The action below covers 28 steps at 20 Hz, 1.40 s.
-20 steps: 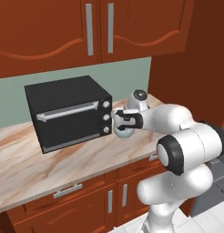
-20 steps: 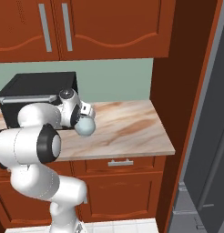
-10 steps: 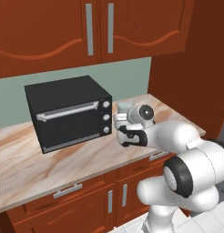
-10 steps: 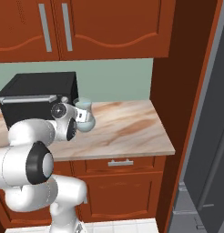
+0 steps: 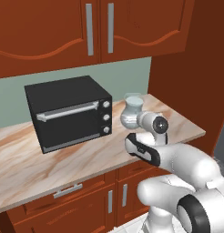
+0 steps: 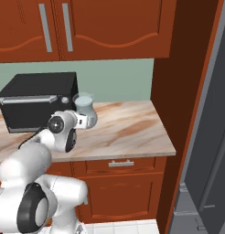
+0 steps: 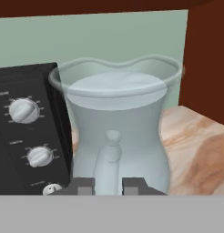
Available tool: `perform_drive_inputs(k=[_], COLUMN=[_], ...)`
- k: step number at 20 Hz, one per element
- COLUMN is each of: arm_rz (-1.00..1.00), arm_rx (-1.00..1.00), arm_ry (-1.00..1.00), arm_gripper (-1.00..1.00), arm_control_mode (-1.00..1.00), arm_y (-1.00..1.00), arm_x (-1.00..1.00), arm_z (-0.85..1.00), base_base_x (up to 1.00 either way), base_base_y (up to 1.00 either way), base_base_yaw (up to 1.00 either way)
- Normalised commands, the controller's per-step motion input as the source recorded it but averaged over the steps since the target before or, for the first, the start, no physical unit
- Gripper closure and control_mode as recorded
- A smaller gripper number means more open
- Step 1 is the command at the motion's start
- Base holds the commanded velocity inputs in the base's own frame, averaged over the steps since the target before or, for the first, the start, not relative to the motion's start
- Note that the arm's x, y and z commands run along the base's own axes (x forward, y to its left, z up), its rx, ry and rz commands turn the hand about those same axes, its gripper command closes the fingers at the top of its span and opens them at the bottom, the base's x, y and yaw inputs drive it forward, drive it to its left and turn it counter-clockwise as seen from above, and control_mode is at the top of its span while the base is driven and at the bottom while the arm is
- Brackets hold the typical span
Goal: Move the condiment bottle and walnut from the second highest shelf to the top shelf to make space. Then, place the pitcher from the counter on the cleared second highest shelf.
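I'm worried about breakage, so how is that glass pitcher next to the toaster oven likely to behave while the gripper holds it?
The pitcher looks like clear, smooth glass, so probably stiff, fragile and slippery between the fingertips. Its bulbous belly narrows upward, so a grip may slide. Once set down upright, its wide base probably resists tipping.

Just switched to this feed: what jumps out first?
The clear pitcher looms close in the hand view, its handle between the gripper's fingers, held above the marbled counter. Beside it sits a black toaster oven under the red-brown wall cabinets.
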Motion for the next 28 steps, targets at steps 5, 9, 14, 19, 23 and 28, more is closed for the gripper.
perform_drive_inputs(k=[5,9,14,19,23,28], arm_rz=[0.0,0.0,0.0,0.0,0.0,0.0], arm_rx=[0.0,0.0,0.0,-0.05,-0.01,0.0], arm_ry=[0.14,0.27,0.17,-0.01,-0.15,-0.24], arm_gripper=[1.0,1.0,1.0,1.0,1.0,1.0], arm_control_mode=[-1.0,-1.0,-1.0,-1.0,-1.0,-1.0], arm_y=[-0.41,-0.29,-0.02,0.0,0.0,0.0], arm_x=[-0.65,-0.82,-0.88,-1.0,-0.83,-0.47], arm_z=[1.0,0.93,0.36,0.0,0.0,0.14], base_base_x=[0.0,0.0,0.0,0.0,0.0,0.0], base_base_y=[0.0,0.0,0.0,0.0,0.0,0.0], base_base_yaw=[0.0,0.0,0.0,0.0,0.0,0.0])
